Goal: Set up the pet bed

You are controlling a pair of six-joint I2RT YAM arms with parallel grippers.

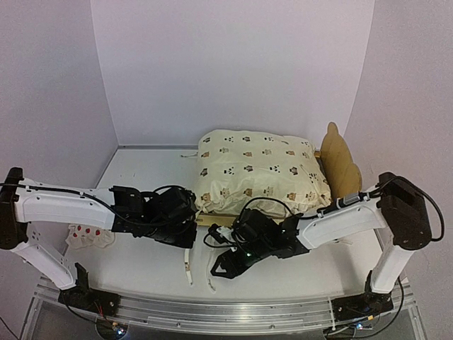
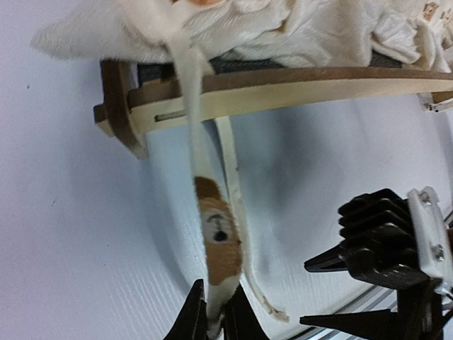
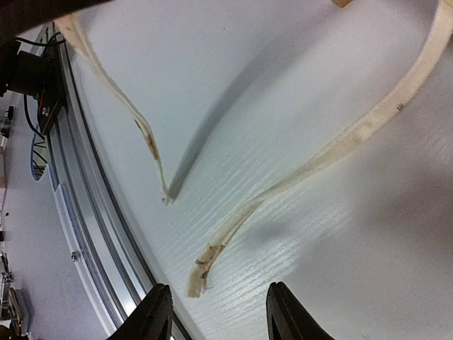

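near edge of the table [image 1: 141,273]: right gripper [image 3: 219,287], jaws spread wide and holding nothing, with the frayed, printed end of a tie [image 3: 233,227] lying flat just ahead of the gap; a small dark mark further along this tie is too small to read, and its far end runs out of the wrist view. left gripper [image 2: 217,289], closed on a printed tie [image 2: 216,234] that bears one bear face; only the fingertips show, the rest cut off below. the printed tie rises to the cushion [image 1: 258,170], which covers the pet bed [image 2: 297,85] at mid-table, leaving a side rail, a corner and the right-hand headboard visible. spotted pillow [image 1: 88,235], far left, partly hidden by the left arm.
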